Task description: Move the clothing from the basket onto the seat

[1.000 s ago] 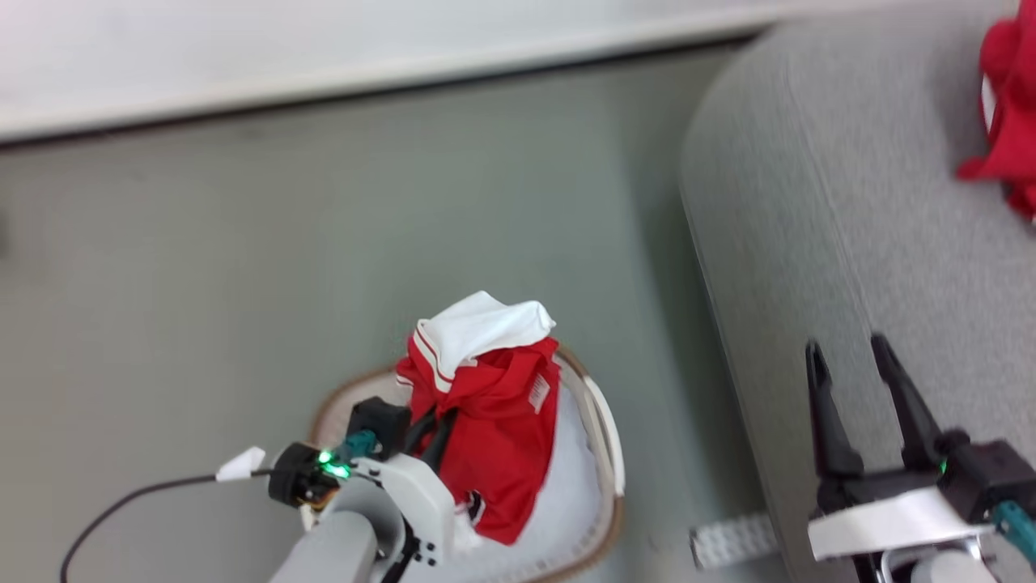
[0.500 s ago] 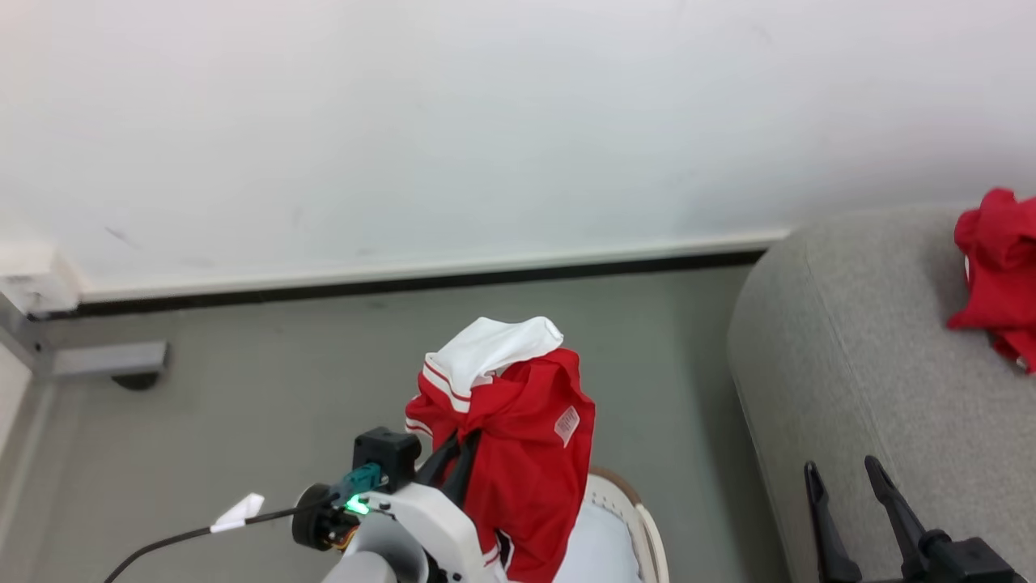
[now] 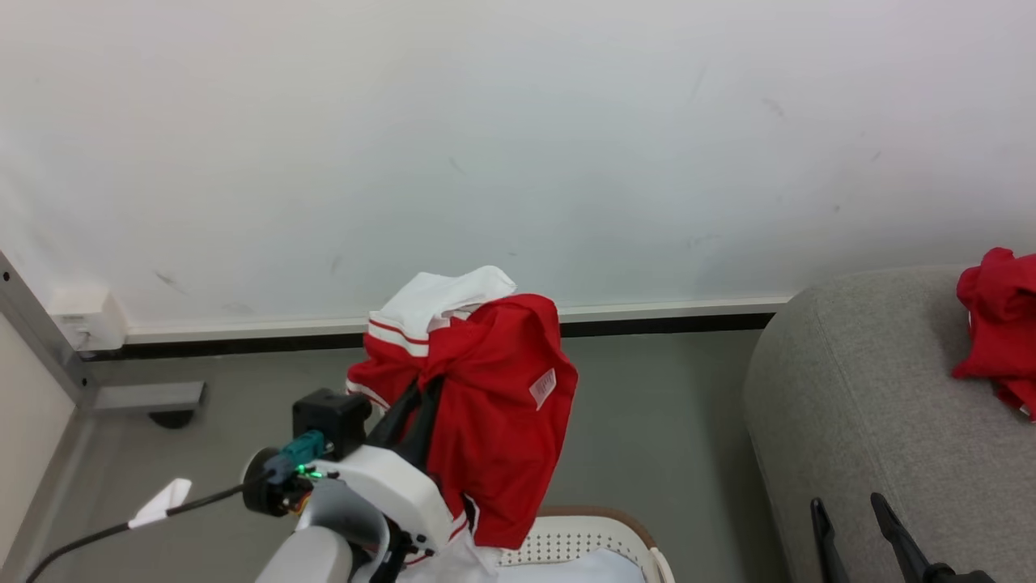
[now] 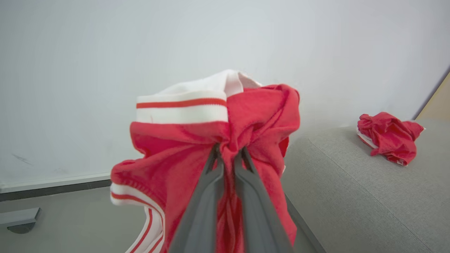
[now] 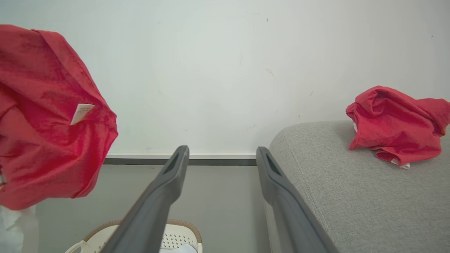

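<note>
Clothing [image 3: 494, 421]: two; one gripped, one on seat [image 3: 874, 421].

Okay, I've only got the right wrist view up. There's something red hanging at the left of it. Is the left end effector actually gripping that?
Observer: Yes. In the left wrist view the left end effector is shut on a bunched fold of the striped garment.
Operator: Striped? It looks plain red from here.
Observer: The left wrist view shows a white band with a red stripe across its top.
Operator: Anything further left of it?
Observer: In the head view a grey metal bar sits low at the far left, apart from the garment.
</note>
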